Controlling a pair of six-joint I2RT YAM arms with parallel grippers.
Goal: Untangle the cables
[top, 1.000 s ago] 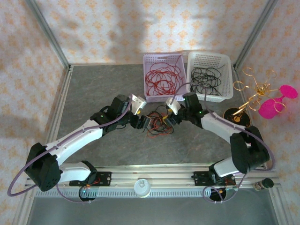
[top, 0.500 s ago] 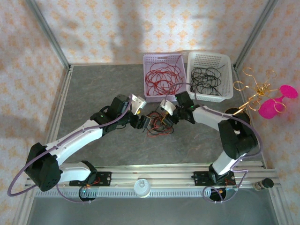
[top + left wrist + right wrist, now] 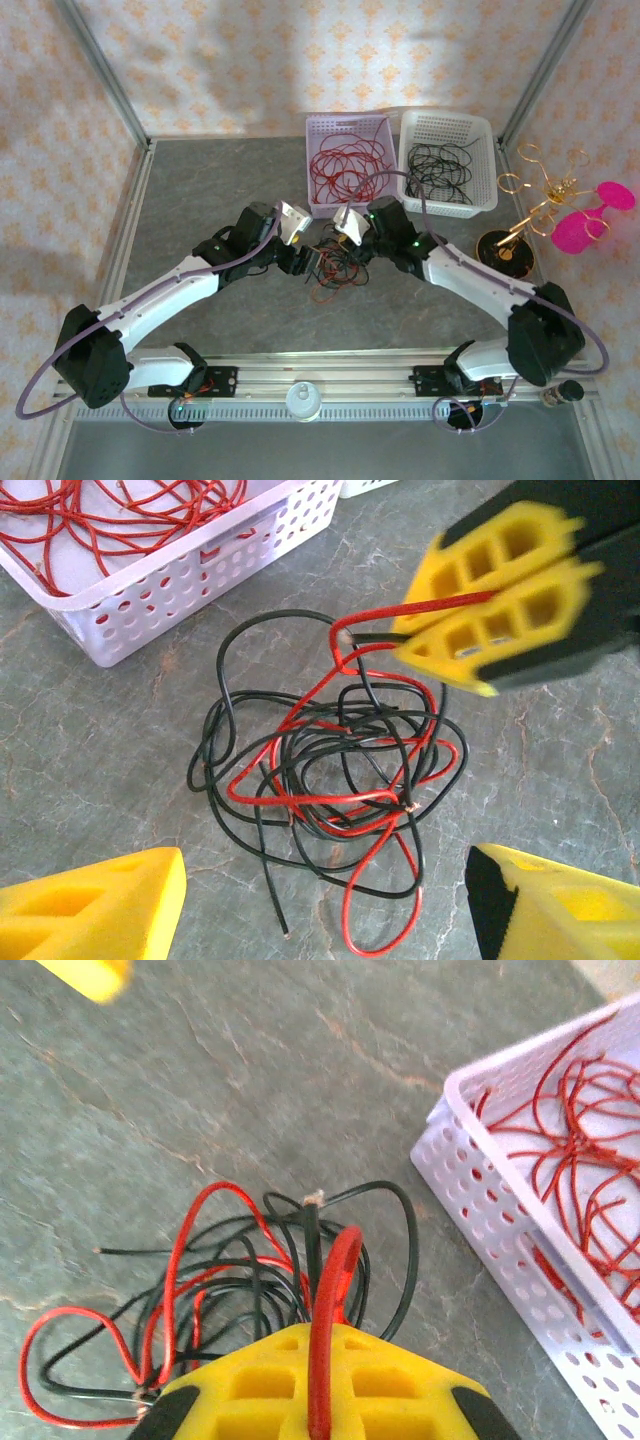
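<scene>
**Right gripper shut on one red strand; left gripper wide**

Top view: the cables lie tangled on the worktop, just near of the lilac basket. My left gripper is at their left edge and my right gripper at their far side.

Left wrist view: my left gripper stands wide, straddling the tangle. The right gripper pinches a red strand.

Right wrist view: that strand runs between my closed pads.

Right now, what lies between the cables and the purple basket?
Bare table, as the right wrist view shows: the cables stop short of the basket.
</scene>
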